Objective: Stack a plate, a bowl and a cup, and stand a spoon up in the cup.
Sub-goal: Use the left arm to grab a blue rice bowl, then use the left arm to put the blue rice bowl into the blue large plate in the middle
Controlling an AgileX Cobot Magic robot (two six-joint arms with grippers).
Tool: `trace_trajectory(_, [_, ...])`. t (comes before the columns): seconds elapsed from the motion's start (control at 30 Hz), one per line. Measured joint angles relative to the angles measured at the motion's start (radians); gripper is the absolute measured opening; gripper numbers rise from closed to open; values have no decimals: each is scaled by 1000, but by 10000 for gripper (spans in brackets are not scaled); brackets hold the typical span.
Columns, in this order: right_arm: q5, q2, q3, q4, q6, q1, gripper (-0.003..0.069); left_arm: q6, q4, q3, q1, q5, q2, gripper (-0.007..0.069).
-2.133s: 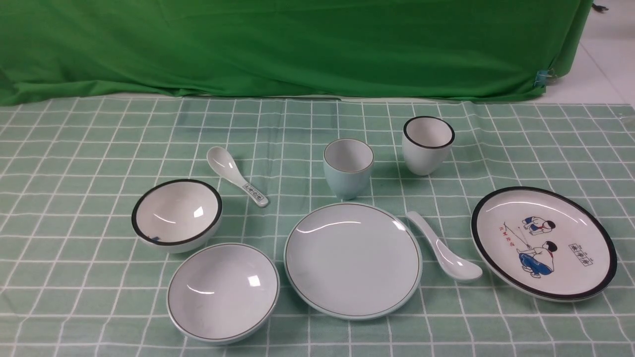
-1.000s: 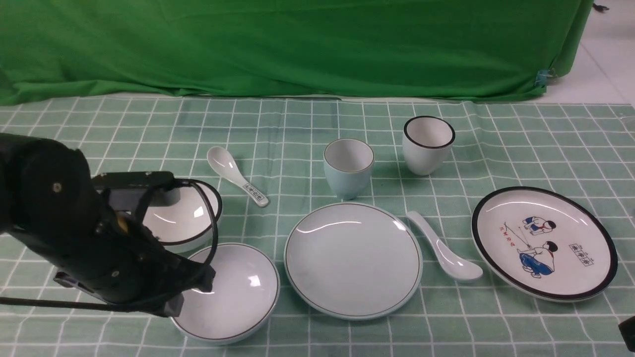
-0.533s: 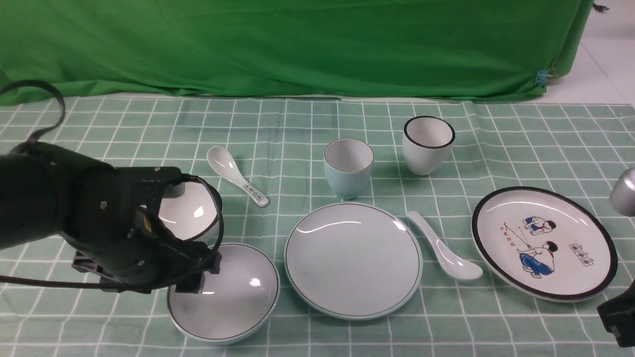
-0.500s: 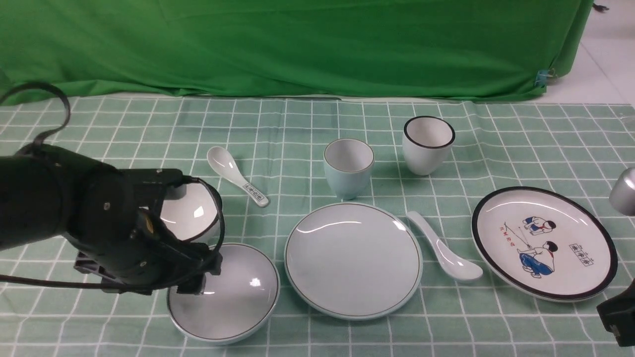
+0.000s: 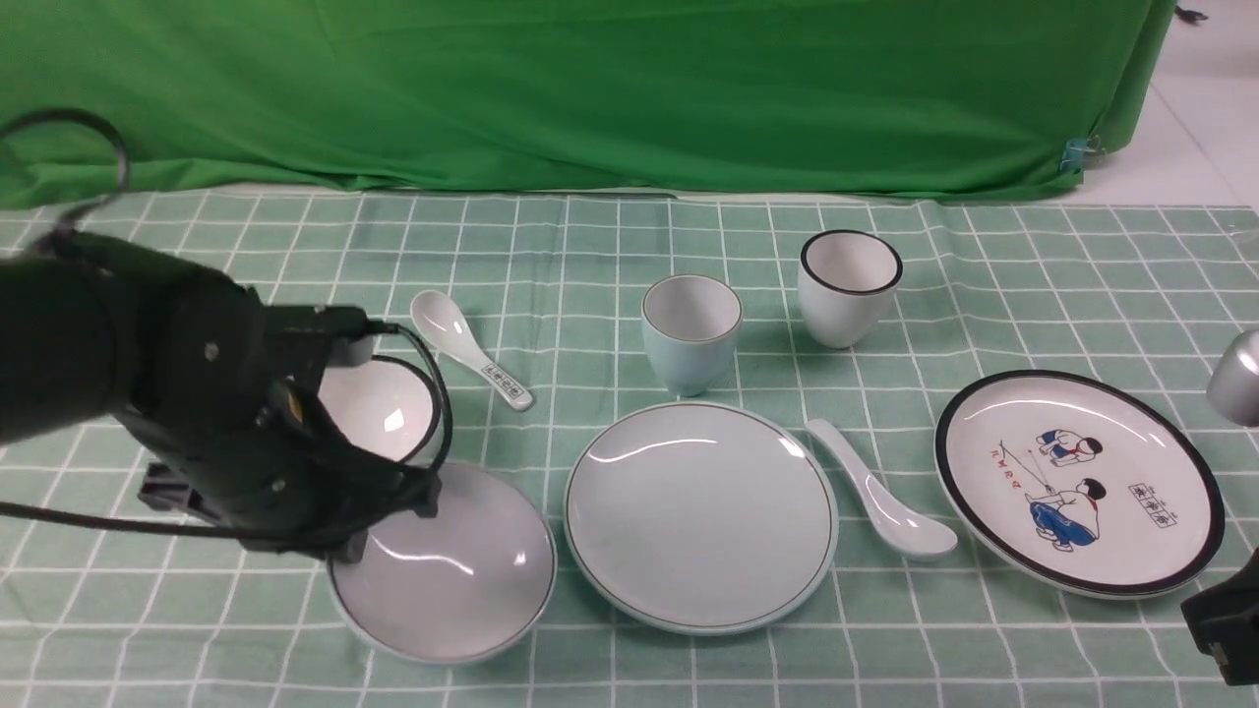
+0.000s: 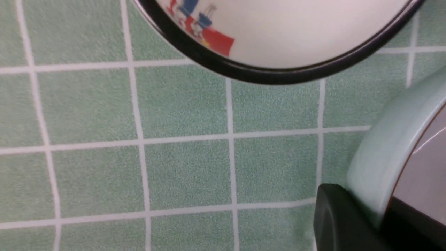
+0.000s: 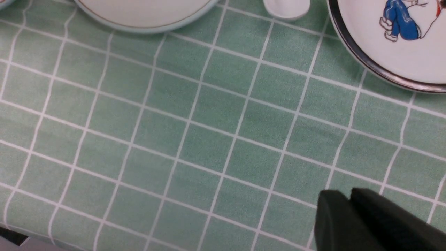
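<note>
Where the table [image 5: 629, 246] lies nearest the robot, the right claw [image 5: 1225, 624] shows only as a dark block at the right edge, over bare checked cloth; whether it is spread or closed cannot be told. Near left: the bowl [image 5: 452, 575], pale grey-blue, tilted with its left rim raised and its hollow turned toward the camera. The left claw [image 5: 379, 526] is clamped on that left rim, and the wrist view shows a black finger [image 6: 348, 223] pressed to the outer wall. Just right of the bowl: the plate [image 5: 700, 516], flat on the cloth, nothing on it. Right of the plate: the spoon [image 5: 880, 501], lying flat, scoop toward the camera, handle slanting away to the left. Further right: a black-rimmed cartoon plate [image 5: 1131, 442]. Behind the bowl, partly hidden by the left arm: a black-rimmed white bowl [image 5: 389, 413]. Behind the plate: the cup [image 5: 690, 332], upright and close to the plate's far edge. Far left of the cup: a lettered spoon [image 5: 467, 346]. Far right of it: a black-rimmed white cup [image 5: 848, 287]. Rearmost: a green backdrop [image 5: 590, 88].
</note>
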State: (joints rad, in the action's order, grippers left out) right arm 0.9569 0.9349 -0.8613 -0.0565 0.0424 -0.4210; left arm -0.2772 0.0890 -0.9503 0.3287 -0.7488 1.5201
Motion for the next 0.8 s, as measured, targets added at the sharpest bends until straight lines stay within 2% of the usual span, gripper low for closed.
trace_trajectory(0.1, [-1,0,0,0,-2,0,100,93,-137,-83,15,14,-68,21])
trace_trajectory(0.23, [-1,0,0,0,-2,0,106,145,-231,-170,75,61,-41,20])
trace_trajectory(0.5, [-1,0,0,0,-2,0,118,152,-263,-343,178,62,262,20])
trace_trajectory(0.8, [-21,0,0,0,-3,0,129,152,-270,-401,181,65,420,20])
